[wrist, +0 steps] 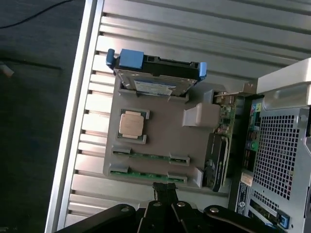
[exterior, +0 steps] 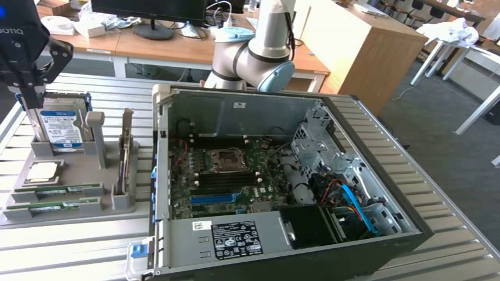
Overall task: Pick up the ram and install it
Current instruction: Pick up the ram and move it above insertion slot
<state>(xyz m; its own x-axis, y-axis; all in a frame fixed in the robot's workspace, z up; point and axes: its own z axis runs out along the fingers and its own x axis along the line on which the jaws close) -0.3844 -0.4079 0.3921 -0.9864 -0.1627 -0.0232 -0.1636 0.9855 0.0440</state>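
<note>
Two ram sticks lie flat in slots of a grey holder tray (exterior: pixel 70 219) on the exterior view's left: one ram stick (exterior: pixel 61 189) (wrist: pixel 150 156) and a second (exterior: pixel 53 205) (wrist: pixel 148 174) beside it. Both are thin green boards. My black gripper (exterior: pixel 30 99) (wrist: pixel 165 190) hangs well above the tray, over its ram-stick end, shut with nothing between its fingers. In the wrist view its joined fingertips sit just off the tray's edge beside the second stick. The open computer case (exterior: pixel 234 111) shows its motherboard (exterior: pixel 226 175).
The tray also carries a silver hard drive (exterior: pixel 61 130) (wrist: pixel 155 80) standing upright, a square processor (exterior: pixel 43 171) (wrist: pixel 132 125) and an upright card (exterior: pixel 125 158) (wrist: pixel 218 160). The arm's base (exterior: pixel 258 58) rises behind the case. Everything rests on a slatted metal table (exterior: pixel 70 257).
</note>
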